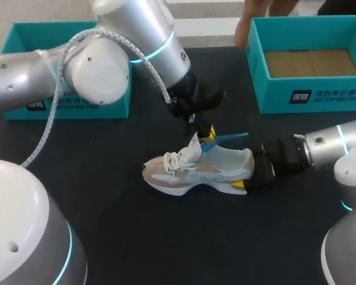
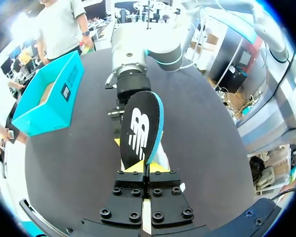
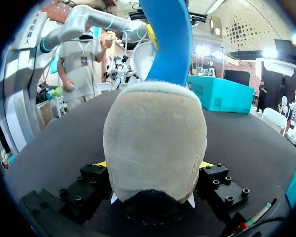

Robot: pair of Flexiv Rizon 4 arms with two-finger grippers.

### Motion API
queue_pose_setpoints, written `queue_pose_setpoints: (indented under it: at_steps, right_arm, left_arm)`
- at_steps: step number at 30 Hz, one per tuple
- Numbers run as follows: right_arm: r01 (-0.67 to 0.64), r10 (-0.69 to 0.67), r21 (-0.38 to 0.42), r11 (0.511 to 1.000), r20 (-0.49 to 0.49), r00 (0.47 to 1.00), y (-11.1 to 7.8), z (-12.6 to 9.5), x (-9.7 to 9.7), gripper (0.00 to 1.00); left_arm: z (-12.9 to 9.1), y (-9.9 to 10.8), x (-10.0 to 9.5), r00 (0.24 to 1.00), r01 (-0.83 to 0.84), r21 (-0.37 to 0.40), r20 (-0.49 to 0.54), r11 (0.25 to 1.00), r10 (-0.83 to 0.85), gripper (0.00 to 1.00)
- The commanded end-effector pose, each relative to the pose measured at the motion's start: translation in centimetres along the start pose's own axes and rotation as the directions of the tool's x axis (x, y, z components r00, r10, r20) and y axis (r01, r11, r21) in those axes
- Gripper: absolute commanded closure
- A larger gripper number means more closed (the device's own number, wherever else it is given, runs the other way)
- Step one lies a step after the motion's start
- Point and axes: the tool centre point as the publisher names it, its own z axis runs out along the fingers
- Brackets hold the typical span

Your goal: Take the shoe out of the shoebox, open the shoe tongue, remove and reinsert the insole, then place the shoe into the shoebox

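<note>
Shoe (image 1: 196,169): stands on its sole at the middle of the black table (image 1: 166,237), toe towards 9 o'clock, heel towards 3 o'clock, laces loose.

Insole (image 2: 140,131): dark on top with a blue edge. It is partly drawn out of the shoe's opening and stands up over it.

Left gripper (image 2: 146,165): above the shoe's opening, fingers nearly together and pinching the insole's lower end from both sides.

Right gripper (image 3: 155,165): at the shoe's 3 o'clock, fingers spread wide and clamped on either side of the tan heel.

Shoebox (image 1: 308,95): teal, open, at the shoe's 2 o'clock, well apart.

Second teal box (image 1: 24,35): at the shoe's 10 o'clock, partly hidden behind the left arm.
</note>
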Motion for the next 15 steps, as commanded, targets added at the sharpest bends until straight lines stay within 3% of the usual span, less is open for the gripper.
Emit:
queue_pose_setpoints:
  at_steps: [1, 7, 15]
  right_arm:
    - [-0.001, 0.001, 0.003, 1.0, 0.0, 1.0, -0.22, 0.35, 0.05, 1.0]
    - [-0.001, 0.001, 0.003, 1.0, 0.0, 1.0, -0.22, 0.35, 0.05, 1.0]
    - [-0.001, 0.001, 0.003, 1.0, 0.0, 1.0, -0.22, 0.35, 0.05, 1.0]
  left_arm:
    - [1.21, -0.59, -1.25, 1.0, 0.001, -0.014, -0.022, 1.0, -0.001, 1.0]
    - [2.06, -0.73, -1.37, 1.0, -0.009, -0.025, -0.015, 1.0, 0.009, 1.0]
    - [2.04, -1.02, -1.15, 1.0, 0.016, 0.029, 0.005, 0.999, -0.016, 1.0]
